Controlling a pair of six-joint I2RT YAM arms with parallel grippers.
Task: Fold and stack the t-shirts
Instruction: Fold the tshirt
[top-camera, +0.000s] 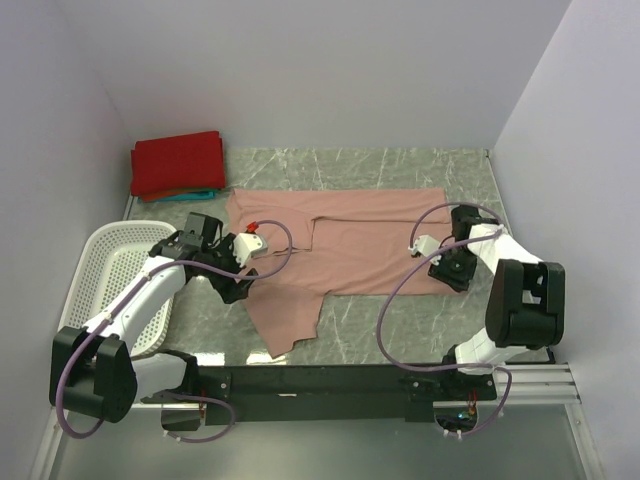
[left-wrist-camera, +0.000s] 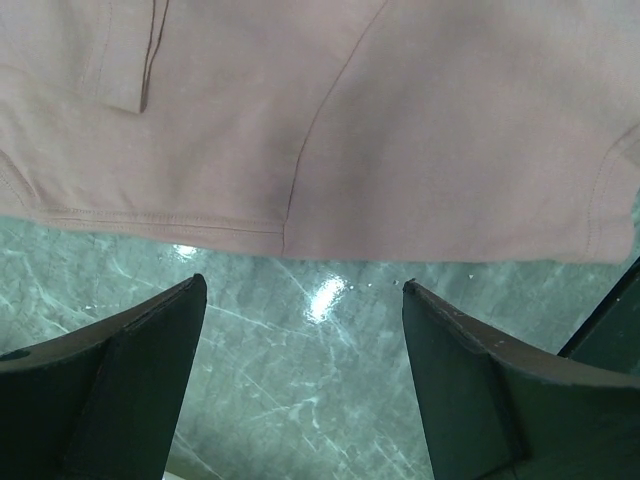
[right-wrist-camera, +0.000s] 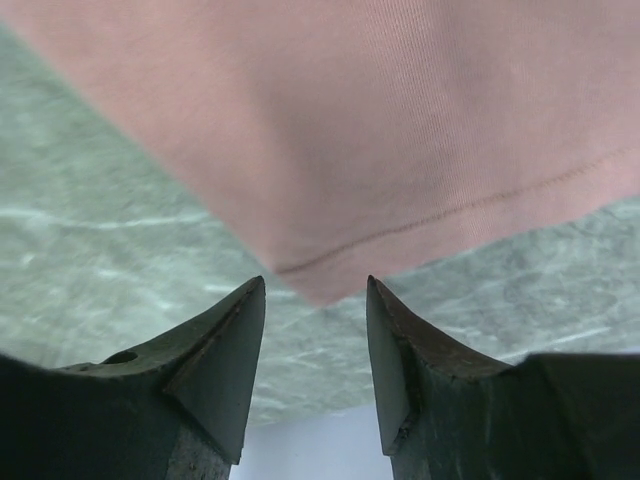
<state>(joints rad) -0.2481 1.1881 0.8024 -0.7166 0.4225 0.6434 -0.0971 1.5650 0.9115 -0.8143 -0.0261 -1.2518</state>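
"Where's the big shirt?"

"The dusty-pink t-shirt (top-camera: 350, 245) lies spread across the middle of the green marbled worktop (top-camera: 400, 170), between the two arms. One flap of it trails toward the near edge on the left side."

"And the left hand?"

"The left hand (left-wrist-camera: 300, 285) hangs low over bare marble just short of the shirt's hemmed edge. Its fingers stand wide apart with nothing between them, and the cloth is not touched."

"The right one?"

"The right hand (right-wrist-camera: 315, 285) is at the shirt's right end. Its fingers are parted more narrowly, with worktop showing through the gap. A stitched corner of the pink cloth sits just ahead of the tips, and I see nothing clamped."

"The other shirts?"

"The red t-shirt (top-camera: 178, 163) is folded in the far left corner. It lies on the teal t-shirt (top-camera: 195, 194), which shows only as a strip along its near side. Both are well apart from the hands. A white perforated basket (top-camera: 120, 270) stands at the left edge, beside the left arm."
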